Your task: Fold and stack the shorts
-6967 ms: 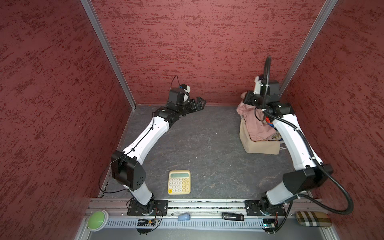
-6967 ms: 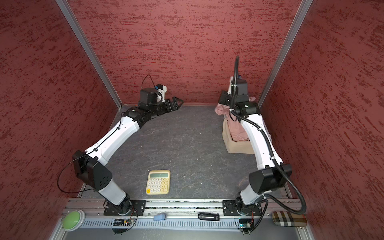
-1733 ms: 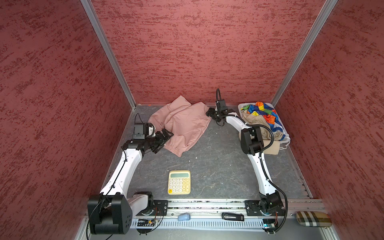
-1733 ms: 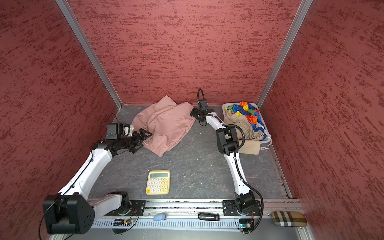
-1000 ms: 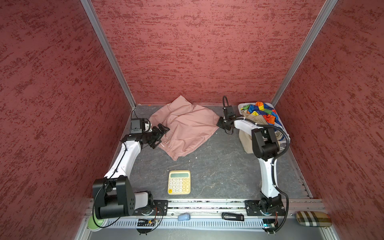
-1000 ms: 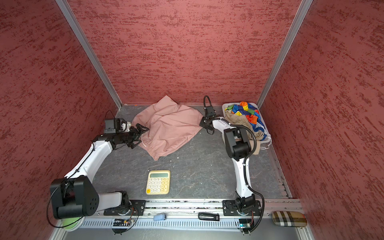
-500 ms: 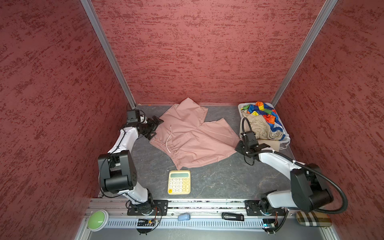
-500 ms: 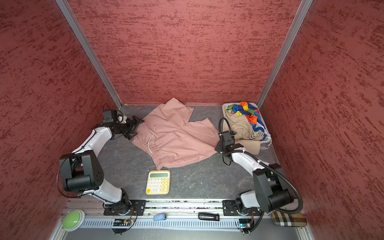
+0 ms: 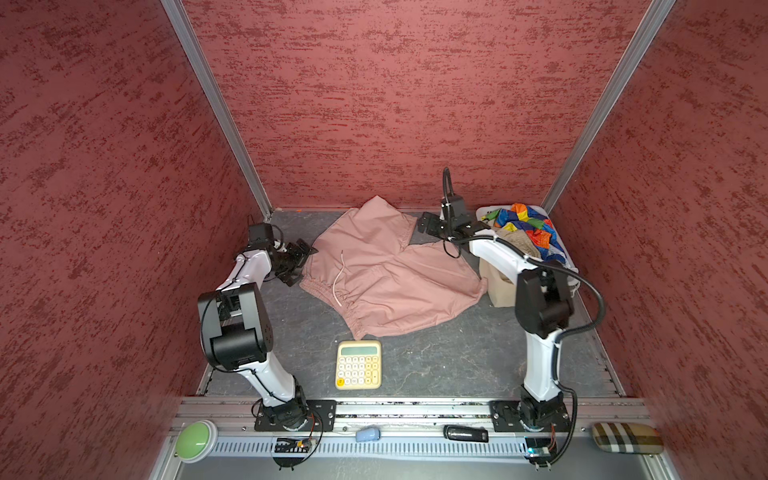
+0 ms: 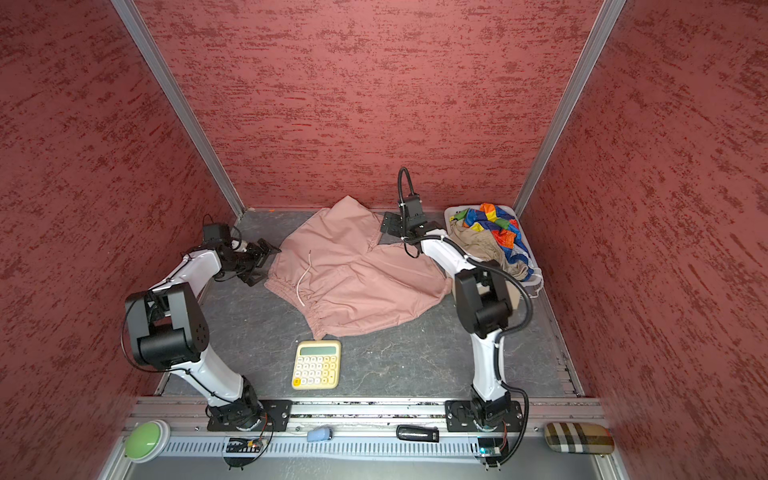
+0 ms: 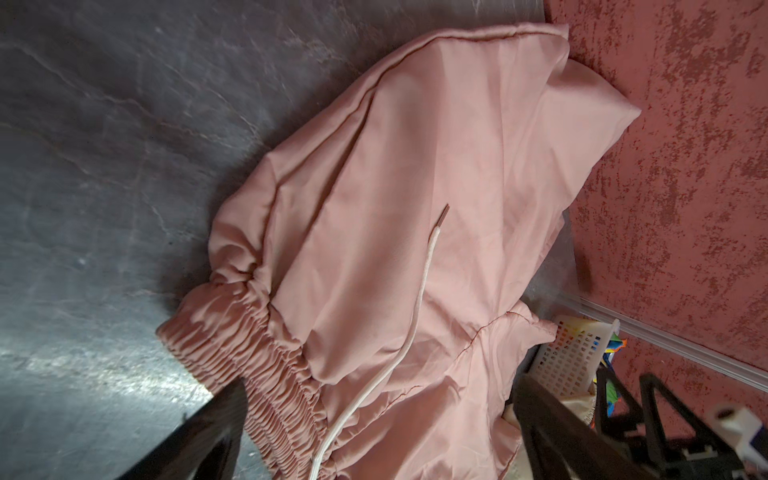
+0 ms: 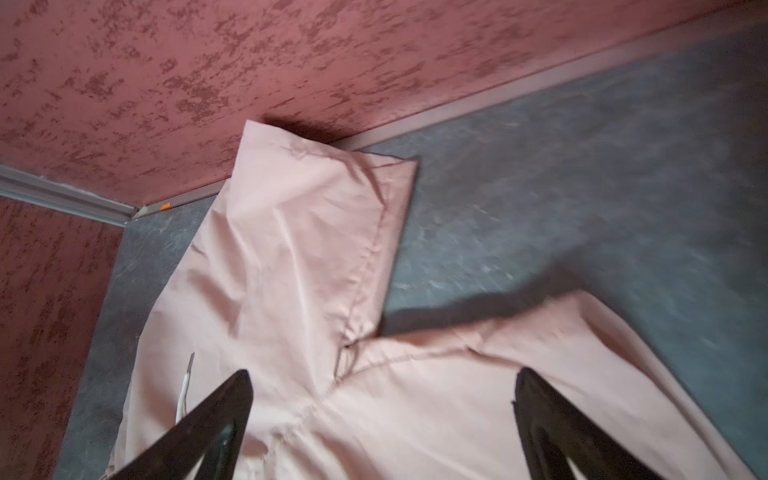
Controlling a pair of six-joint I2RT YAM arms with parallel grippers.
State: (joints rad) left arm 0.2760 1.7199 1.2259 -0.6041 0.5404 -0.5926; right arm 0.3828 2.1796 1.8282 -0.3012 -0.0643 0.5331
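Both top views: pink shorts (image 9: 386,270) lie spread mid-table, waistband toward the left, one leg against the far wall. Left gripper (image 9: 300,266) jaws wide open, just beside the waistband. Right gripper (image 9: 423,223) jaws wide open, holding nothing, near the leg split. Beige shorts (image 9: 517,245) and rainbow shorts (image 9: 523,220) sit in the basket (image 9: 483,212), far right.

- Yellow calculator (image 9: 358,365), flat on grey tabletop (image 9: 436,361), near front edge, keys up.
- White perforated basket (image 11: 569,353), far right corner, atop tan box (image 9: 500,289).
- On front rail: green button (image 9: 195,435), small blue item (image 9: 368,434), black item (image 9: 464,433), plaid case (image 9: 626,437).
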